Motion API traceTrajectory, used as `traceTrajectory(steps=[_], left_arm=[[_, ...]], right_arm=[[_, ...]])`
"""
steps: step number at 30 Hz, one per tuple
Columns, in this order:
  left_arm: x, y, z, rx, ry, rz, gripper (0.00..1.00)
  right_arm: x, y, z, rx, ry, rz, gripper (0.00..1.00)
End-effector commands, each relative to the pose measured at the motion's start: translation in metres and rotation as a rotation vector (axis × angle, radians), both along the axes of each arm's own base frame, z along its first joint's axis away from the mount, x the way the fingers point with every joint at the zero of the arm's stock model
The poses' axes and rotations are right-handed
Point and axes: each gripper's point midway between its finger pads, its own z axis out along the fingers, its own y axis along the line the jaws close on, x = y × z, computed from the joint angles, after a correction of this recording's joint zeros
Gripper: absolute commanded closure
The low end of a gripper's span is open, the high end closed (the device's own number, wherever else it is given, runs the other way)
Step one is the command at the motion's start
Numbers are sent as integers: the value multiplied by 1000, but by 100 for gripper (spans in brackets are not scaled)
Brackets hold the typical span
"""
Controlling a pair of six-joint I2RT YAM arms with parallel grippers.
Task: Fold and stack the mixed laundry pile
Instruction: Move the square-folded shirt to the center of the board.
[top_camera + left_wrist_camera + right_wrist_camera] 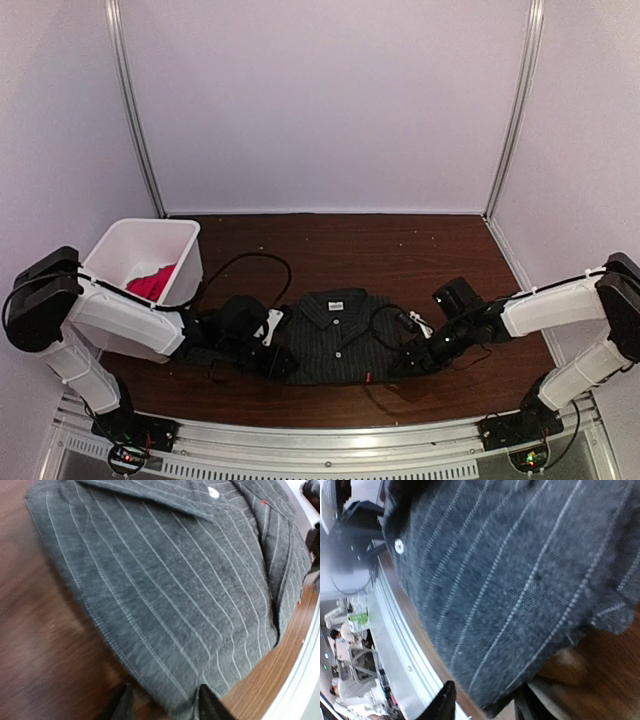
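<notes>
top: overhead, far | wrists: low, close | shared: shirt (pixel 335 345)

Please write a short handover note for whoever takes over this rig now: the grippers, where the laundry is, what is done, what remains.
Left gripper: jaws apart, the edge of the shirt between them.
Right gripper: the same, at the opposite edge.
Shirt: mid table, front up, sides apparently folded in.
T-shirt: bunched in the bin, back left.
Done: shirt partly folded, it seems.
Left: finish the shirt, fold the T-shirt, stack both.
</notes>
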Motion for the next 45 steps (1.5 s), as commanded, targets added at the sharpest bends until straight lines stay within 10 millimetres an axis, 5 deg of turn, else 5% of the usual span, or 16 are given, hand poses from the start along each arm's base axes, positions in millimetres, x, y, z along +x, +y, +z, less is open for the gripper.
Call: traceTrajectory(steps=[1,7,11,16,22,25,34,40,45], left_arm=[[10,10,47,-8,-137,-23,48],[14,-16,98,-132,-231,-112,41],[26,-42,105,-176,-253,-129,41],[40,-58,79,-182,-212,-112,43],[67,-30,22,-121,-110,9,45],[88,-16,11,-45,-122,61,45],[129,-1,81,103,-341,93,39],[125,9,108,78,-374,118,37],[120,13,109,66,-370,123,37]], right_arm=[[11,-6,54,-5,-124,-16,46],[41,13,116,181,-266,-75,42],[55,38,117,288,-232,-75,48],[59,48,78,311,-155,-93,51],[74,23,0,134,-94,-166,53],[91,13,-17,32,-135,-194,54],[101,31,90,4,-439,-129,54],[103,19,72,-128,-415,-152,66],[109,13,62,-190,-427,-175,57]])
